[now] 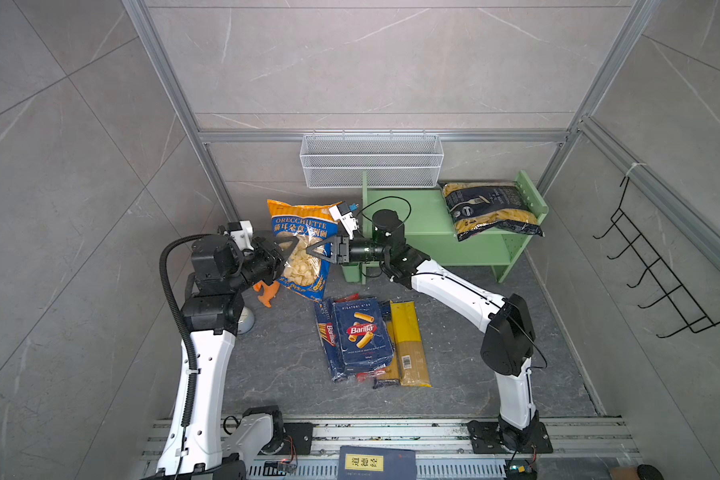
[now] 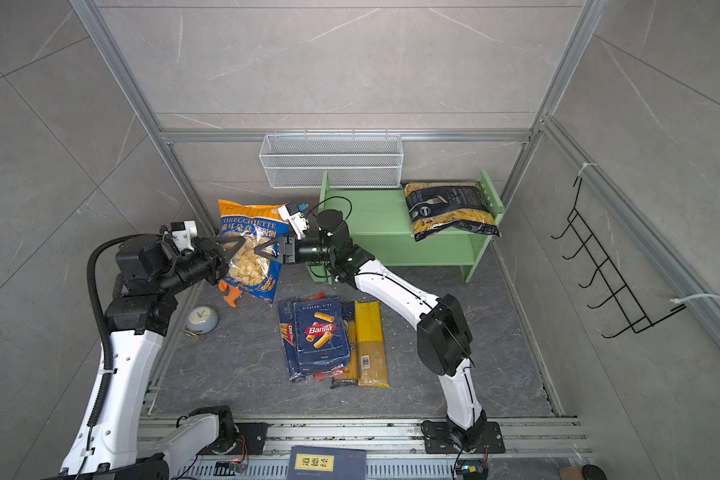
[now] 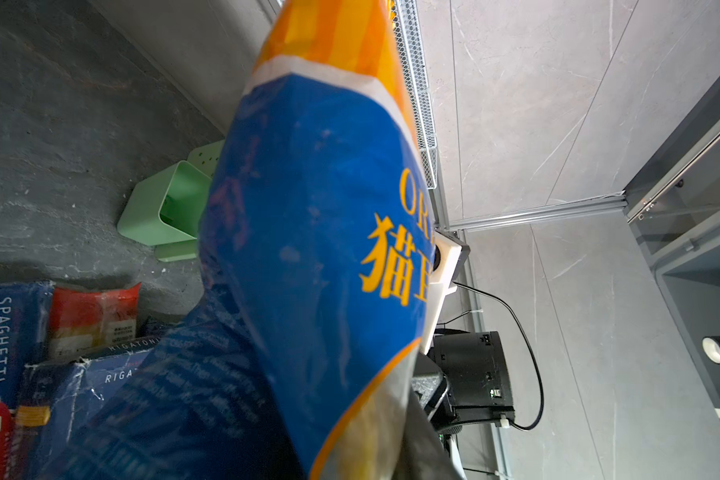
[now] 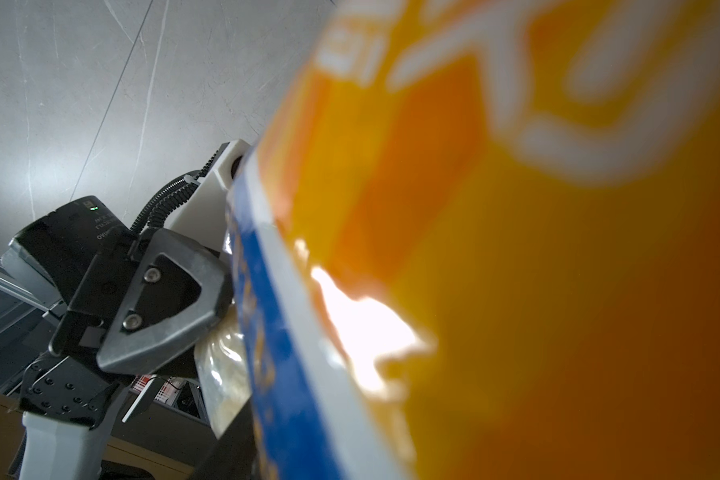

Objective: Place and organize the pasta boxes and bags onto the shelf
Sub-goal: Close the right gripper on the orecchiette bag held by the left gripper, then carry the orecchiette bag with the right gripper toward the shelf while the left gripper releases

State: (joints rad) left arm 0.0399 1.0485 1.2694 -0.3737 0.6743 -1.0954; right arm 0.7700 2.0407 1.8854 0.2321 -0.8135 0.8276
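An orange-and-blue orecchiette bag hangs upright in the air, left of the mint-green shelf. My left gripper holds it from the left and my right gripper clamps it from the right, at the clear window. The bag covers much of both wrist views and hides each gripper's own jaws. A black-and-clear penne bag lies on the shelf's top tier at its right end. On the floor lie the rigatoni box, a Barilla spaghetti pack and a yellow spaghetti pack.
A white mesh basket hangs on the back wall above the shelf. A small green cup sits on the shelf's left side. An orange plush and a clock lie under the left arm. A black hook rack is on the right wall.
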